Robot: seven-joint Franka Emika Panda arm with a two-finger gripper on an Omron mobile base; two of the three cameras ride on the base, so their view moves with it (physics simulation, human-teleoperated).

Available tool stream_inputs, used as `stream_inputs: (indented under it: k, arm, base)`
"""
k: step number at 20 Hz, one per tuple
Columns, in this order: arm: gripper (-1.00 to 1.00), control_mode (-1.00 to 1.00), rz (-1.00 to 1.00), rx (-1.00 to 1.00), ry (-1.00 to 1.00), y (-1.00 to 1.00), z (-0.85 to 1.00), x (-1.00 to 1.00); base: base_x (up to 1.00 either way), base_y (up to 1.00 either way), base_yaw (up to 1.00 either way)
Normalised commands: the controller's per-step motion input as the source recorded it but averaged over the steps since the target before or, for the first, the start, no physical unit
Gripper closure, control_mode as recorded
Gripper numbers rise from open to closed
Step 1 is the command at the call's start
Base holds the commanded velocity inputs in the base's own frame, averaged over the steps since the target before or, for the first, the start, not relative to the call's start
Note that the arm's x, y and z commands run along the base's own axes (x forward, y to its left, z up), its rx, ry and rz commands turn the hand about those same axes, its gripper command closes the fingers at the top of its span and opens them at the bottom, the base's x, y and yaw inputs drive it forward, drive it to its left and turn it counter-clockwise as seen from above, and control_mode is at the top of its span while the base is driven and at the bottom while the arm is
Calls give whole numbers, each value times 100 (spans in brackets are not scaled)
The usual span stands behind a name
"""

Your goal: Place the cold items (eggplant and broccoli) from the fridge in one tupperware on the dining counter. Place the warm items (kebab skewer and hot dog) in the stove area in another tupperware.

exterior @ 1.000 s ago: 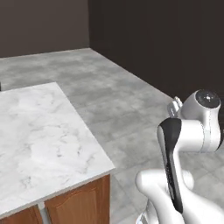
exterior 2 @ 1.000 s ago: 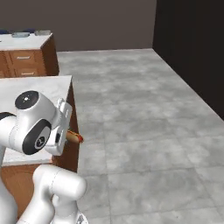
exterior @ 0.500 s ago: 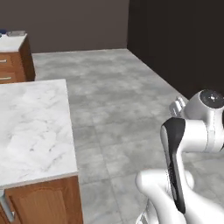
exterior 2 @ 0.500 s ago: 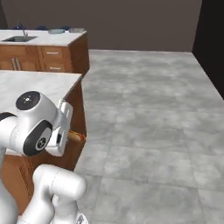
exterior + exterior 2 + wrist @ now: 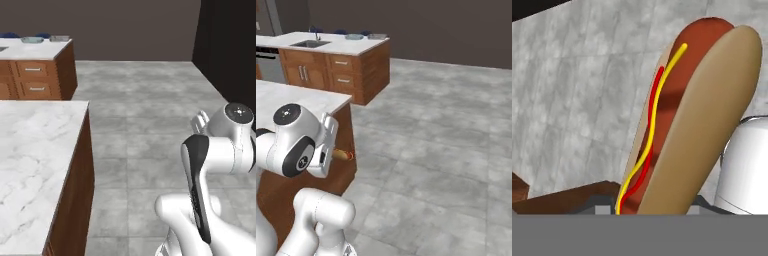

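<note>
Tan-bunned hot dog (image 5: 687,125) in tool (image 5: 657,210), marble counter (image 5: 35,160)

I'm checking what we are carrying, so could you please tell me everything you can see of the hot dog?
The hot dog is a red-brown sausage in a tan bun, with wavy lines of yellow mustard and red ketchup along its top. It looks whole. In the hand view it rises from the hand, which holds its lower end. From the right base view its tip sticks out sideways past the hand, beside the wooden counter, above the grey floor.
</note>
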Motion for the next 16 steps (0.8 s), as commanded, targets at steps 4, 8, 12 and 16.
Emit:
stream_inputs:
  k: [4,8,12,16]
  arm:
    - [100,100,0,0,0,0,0,0]
    - [100,100,0,0,0,0,0,0]
    - [100,100,0,0,0,0,0,0]
    - [100,100,0,0,0,0,0,0]
  base:
    - [100,-100,22]
    - [100,-86,28]
    - [100,-60,36]
    - [100,-47,37]
